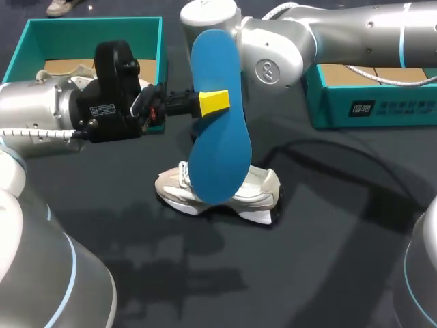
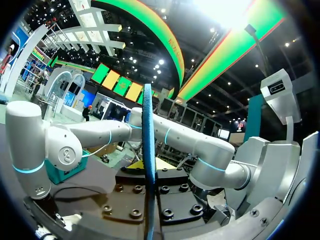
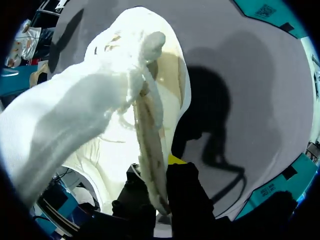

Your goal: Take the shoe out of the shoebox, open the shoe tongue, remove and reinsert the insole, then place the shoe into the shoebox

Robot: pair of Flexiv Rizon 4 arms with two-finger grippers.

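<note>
Foam insole [image 1: 218, 143], flat and blue, stands upright clenched in your left gripper [image 1: 213, 102], over the white mesh sneaker [image 1: 263, 190] on the dark table [image 1: 328, 260]. Your right gripper [image 3: 159, 200] pinches the sneaker's fabric edge.

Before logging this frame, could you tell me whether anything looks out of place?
Only the blue insole, held upright in the air by the left end effector over the white shoe, not inside it; nothing looks damaged.

White print [image 1: 390, 107] marks the near wall of the teal cardboard box [image 1: 328, 102] at far right; a small white label [image 1: 102, 109] sits on the left arm's black wrist housing [image 1: 116, 65]. Neither is legible.
</note>
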